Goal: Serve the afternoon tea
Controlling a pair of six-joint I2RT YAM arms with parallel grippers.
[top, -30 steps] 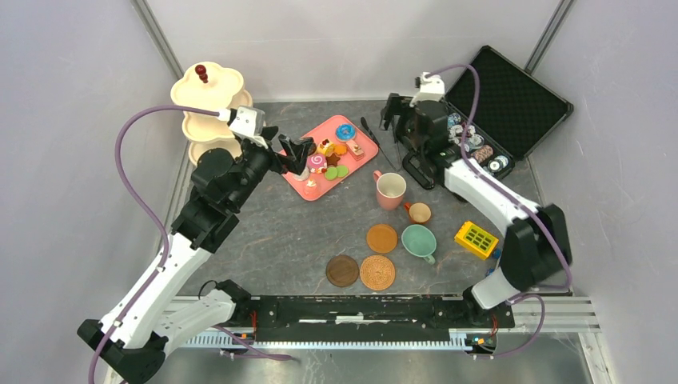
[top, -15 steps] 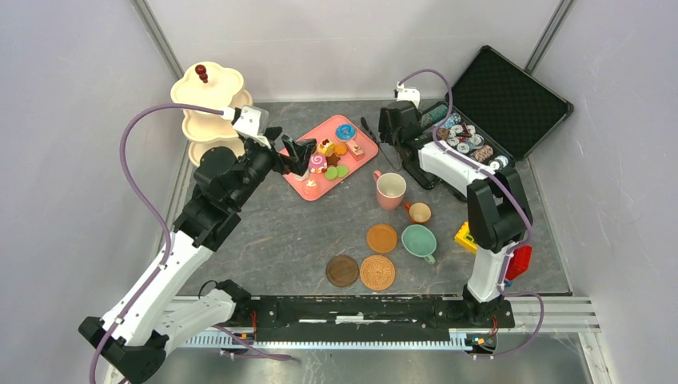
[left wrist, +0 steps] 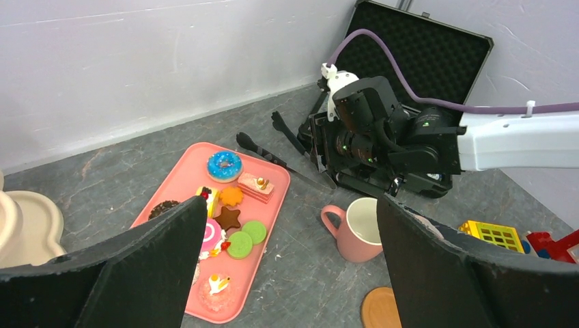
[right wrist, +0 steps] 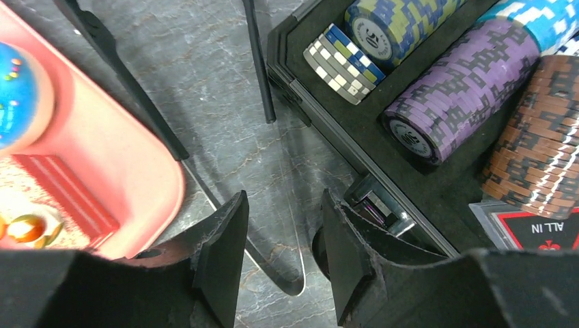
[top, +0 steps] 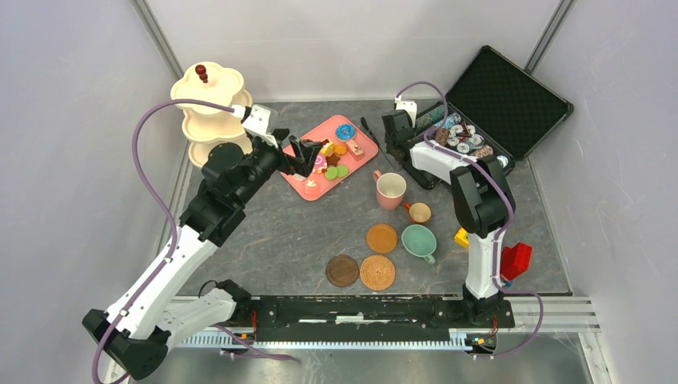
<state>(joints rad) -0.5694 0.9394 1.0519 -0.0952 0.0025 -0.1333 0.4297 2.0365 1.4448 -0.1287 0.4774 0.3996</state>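
Note:
A pink tray (top: pixel 305 186) holds small toy pastries (top: pixel 342 132). My left gripper (top: pixel 308 154) is open and empty above the tray's left part; in the left wrist view it (left wrist: pixel 292 225) frames the tray (left wrist: pixel 194 154) and the pink cup (left wrist: pixel 358 236). The cream tiered stand (top: pixel 209 108) with a red knob is at the back left. The pink cup (top: pixel 390 190), brown cup (top: pixel 418 213), teal cup (top: pixel 418 241) and three brown coasters (top: pixel 381 238) sit mid-table. My right gripper (top: pixel 393 136) is half open and closing, low between tray and case; in the right wrist view it (right wrist: pixel 283 232) stands over the bend of the black tongs (right wrist: pixel 130 96).
An open black case (top: pixel 496 104) with striped poker chips (right wrist: pixel 450 102) is at the back right, close to my right fingers. A yellow gridded block (top: pixel 461 238) and a red block (top: pixel 516 258) lie by the right arm. The tongs (top: pixel 376 140) lie between tray and case.
My right arm has folded back and its gripper has moved down beside the case to the tongs. My left gripper has moved slightly right over the tray.

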